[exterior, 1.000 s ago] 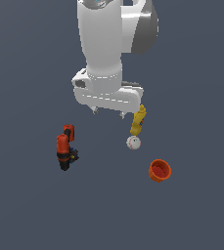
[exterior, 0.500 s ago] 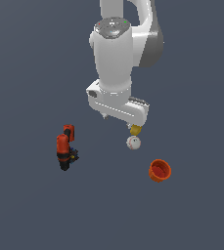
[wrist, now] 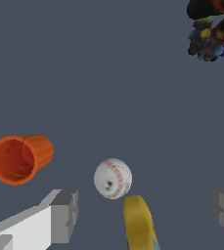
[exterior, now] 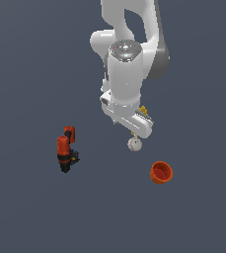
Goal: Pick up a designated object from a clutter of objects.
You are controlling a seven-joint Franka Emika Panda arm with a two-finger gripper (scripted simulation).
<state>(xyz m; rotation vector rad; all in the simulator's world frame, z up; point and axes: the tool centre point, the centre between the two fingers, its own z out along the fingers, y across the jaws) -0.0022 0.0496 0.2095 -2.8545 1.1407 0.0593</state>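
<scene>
Clutter on plain dark-grey floor (exterior: 30, 212)

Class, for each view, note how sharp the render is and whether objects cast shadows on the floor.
Exterior view: flat, even light, no cast shadow under the orange cup; the arm hides most of the yellow bottle. Wrist view: ball sharp, seams readable; no glare.
</scene>
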